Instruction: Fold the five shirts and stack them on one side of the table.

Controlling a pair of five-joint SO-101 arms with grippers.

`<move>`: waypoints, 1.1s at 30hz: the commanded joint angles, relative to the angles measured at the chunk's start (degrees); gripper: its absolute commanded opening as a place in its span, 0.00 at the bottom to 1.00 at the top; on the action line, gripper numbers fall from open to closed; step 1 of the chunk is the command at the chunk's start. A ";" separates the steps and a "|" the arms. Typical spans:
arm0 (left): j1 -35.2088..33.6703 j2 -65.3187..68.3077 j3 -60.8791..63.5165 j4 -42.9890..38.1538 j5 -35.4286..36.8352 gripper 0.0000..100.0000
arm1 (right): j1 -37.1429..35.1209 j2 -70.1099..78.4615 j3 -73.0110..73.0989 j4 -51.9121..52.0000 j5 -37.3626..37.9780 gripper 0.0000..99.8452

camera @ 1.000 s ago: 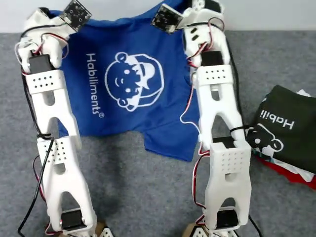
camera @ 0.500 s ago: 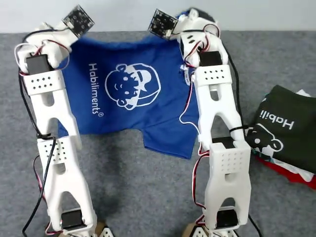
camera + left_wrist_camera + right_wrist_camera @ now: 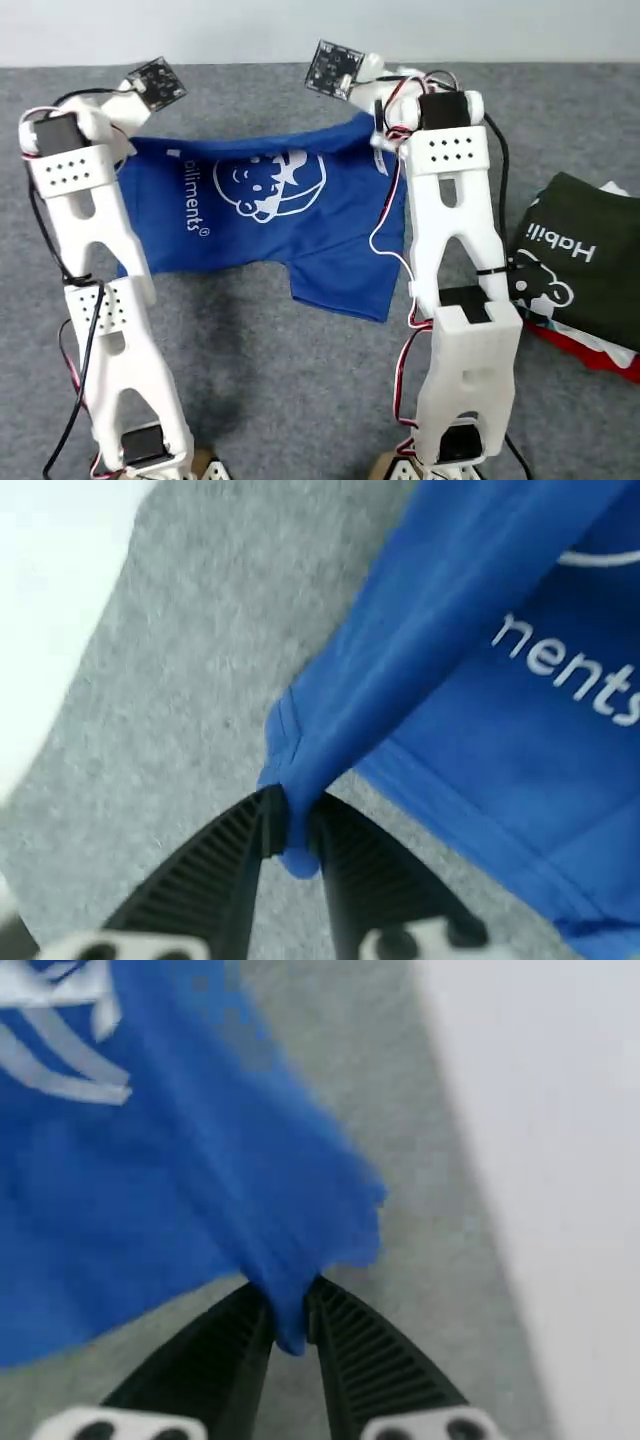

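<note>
Both arms have drawn back toward their bases, carrying the far edge of the blue shirt over the printed front, so the print is now half covered. The left gripper is clamped on one bunched corner of that edge and the right gripper is pinched on the other. The rest of the shirt lies spread on the grey table between the arms, with the stack of folded shirts well apart at the right side. To fold well, the two grippers should probably travel level and at the same pace so the crease stays straight. They should keep enough height that the cloth rolls over instead of dragging the lower layer. Letting go seems best only once the carried edge meets the near hem, where one flap hangs lower on the right.
</note>
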 commanded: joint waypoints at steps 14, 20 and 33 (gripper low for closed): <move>-2.37 -1.14 14.29 1.49 -7.03 0.00 | -0.66 -5.41 0.62 24.13 -3.69 0.01; -2.99 -0.62 14.73 1.49 -7.38 0.00 | -4.35 -12.44 14.59 23.96 -3.87 0.01; -5.27 -1.23 17.98 1.23 -7.03 0.09 | -5.93 -15.25 21.36 24.13 -7.38 0.10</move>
